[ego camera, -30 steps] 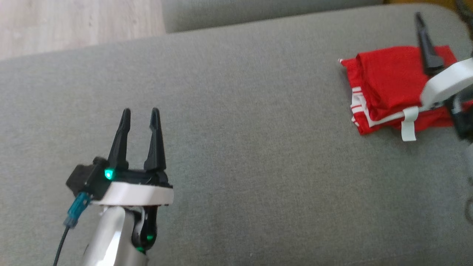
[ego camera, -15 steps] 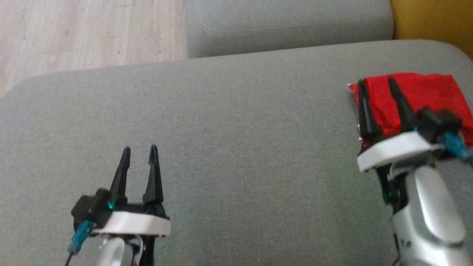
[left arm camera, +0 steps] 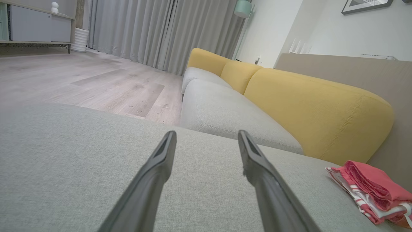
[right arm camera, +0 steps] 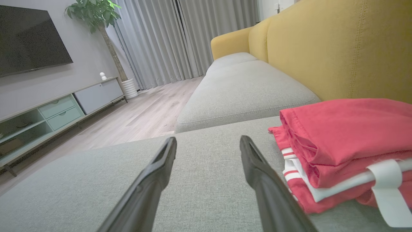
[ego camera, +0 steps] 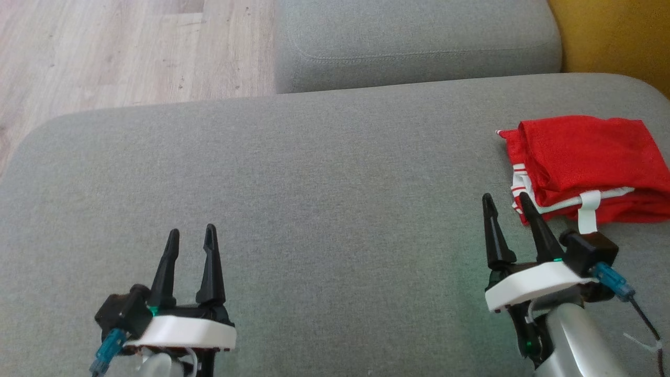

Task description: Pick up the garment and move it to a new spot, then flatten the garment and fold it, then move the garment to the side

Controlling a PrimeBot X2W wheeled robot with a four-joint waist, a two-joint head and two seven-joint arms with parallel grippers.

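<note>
Lying folded aside, the garment (ego camera: 586, 157) seems delivered. Left gripper (ego camera: 191, 230) and right gripper (ego camera: 505, 197) gape empty; only retreat remains

Head view, quick run: garment (ego camera: 586, 157) sits on the cushion (ego camera: 335, 173) at 3 o'clock, near its R edge. R gripper (ego camera: 505, 197) at 4 o'clock, just beside the garment's near-L corner. L gripper (ego camera: 192, 230) at 8 o'clock over the cushion, well apart from the garment. Behind: 2nd cushion (ego camera: 419, 47) at 12-1, floor (ego camera: 115, 52) at 10-11, backrest (ego camera: 617, 36) at 2, behind the garment.
</note>
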